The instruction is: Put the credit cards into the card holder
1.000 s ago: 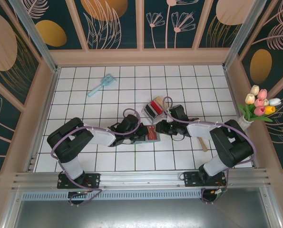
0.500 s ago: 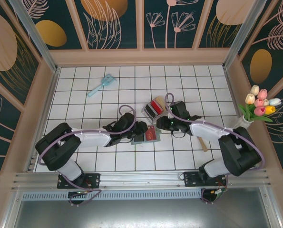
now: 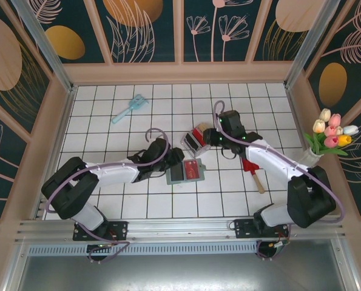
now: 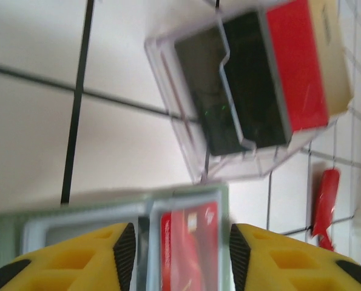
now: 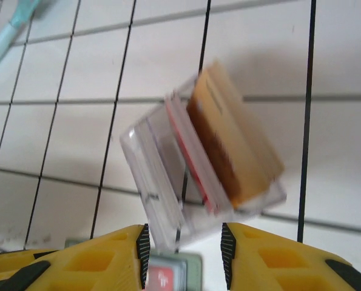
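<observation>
Tiled table (image 4: 34, 139): left hand (image 4: 178, 248) partly hides the card holder (image 4: 77, 210).

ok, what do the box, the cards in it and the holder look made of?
Box: clear rigid plastic, glossy. The tile lines show through its walls.
Cards: likely thin stiff plastic with a smooth finish. They have flat faces in solid red, black and tan, and straight edges.
Holder: sage green with some shine, but I can't tell the material or the texture.
</observation>
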You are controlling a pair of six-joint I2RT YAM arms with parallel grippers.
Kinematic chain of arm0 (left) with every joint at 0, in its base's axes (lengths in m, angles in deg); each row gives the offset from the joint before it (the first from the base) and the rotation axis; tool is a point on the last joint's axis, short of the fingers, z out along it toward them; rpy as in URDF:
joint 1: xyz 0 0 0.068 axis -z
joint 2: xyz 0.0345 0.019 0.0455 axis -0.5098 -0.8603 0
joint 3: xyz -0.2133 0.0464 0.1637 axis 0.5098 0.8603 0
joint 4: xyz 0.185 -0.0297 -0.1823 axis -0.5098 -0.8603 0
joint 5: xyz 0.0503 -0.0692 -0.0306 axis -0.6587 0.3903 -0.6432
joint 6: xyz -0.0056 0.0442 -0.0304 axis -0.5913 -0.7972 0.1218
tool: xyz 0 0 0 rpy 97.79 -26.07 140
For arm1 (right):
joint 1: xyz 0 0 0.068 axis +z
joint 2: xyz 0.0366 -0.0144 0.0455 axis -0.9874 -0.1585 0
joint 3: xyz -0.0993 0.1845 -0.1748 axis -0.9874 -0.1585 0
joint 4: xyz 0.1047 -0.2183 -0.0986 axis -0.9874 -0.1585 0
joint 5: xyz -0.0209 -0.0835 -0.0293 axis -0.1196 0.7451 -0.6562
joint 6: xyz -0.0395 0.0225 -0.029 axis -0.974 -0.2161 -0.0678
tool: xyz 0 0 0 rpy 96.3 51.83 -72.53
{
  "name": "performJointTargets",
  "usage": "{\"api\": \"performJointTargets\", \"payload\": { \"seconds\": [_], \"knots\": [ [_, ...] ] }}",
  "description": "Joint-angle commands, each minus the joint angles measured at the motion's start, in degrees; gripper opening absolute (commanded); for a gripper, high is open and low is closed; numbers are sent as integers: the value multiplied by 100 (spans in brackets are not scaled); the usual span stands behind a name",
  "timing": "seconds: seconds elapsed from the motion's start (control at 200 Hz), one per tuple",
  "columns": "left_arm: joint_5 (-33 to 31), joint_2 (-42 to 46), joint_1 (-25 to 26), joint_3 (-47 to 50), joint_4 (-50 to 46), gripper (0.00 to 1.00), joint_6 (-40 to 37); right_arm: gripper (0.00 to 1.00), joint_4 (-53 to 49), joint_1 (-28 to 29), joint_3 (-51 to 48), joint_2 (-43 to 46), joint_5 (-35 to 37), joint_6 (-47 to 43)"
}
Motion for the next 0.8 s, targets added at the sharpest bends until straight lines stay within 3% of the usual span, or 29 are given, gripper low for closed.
{"api": "performJointTargets", "payload": {
  "seconds": [0.0,0.17,0.505,0.796],
  "knots": [
    [346,-262,-337,-260,554,52,80,39,-409,-79,536,-439,326,-586],
    [583,-713,-488,-991,421,57,-88,40,-839,-193,1257,-964,783,-887],
    [759,-1571,-548,-1440,577,58,57,43,-1096,-365,1725,-1646,320,-1257],
    [996,-2025,-568,-1695,736,58,118,49,-1329,-322,2075,-2111,468,-1595]
  ]
}}
